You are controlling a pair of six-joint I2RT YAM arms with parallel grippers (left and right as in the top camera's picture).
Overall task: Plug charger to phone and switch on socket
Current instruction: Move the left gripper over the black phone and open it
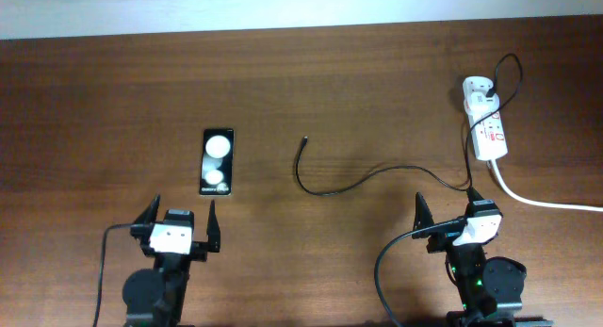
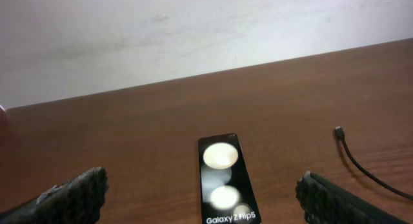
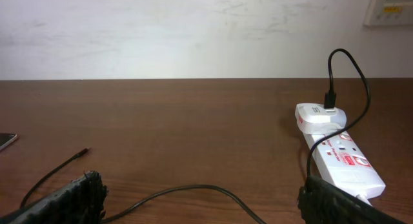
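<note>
The black phone (image 1: 217,161) lies flat on the table, left of centre, with two white round spots on its screen. It shows in the left wrist view (image 2: 224,180) with "Galaxy Z Flip5" text. The thin black charger cable (image 1: 377,176) curves across the table; its connector tip (image 1: 303,139) lies free, right of the phone, and shows in both wrist views (image 2: 339,130) (image 3: 82,152). The cable's far end enters a white adapter on the socket (image 1: 487,125) (image 3: 339,156) at the back right. My left gripper (image 1: 179,225) (image 2: 203,198) is open just in front of the phone. My right gripper (image 1: 450,209) (image 3: 200,195) is open over the cable's curve.
The socket's thick white cord (image 1: 542,201) runs off to the right edge. A white wall (image 3: 193,30) stands behind the table's far edge. The robots' thicker black cables (image 1: 382,266) loop near the right arm's base.
</note>
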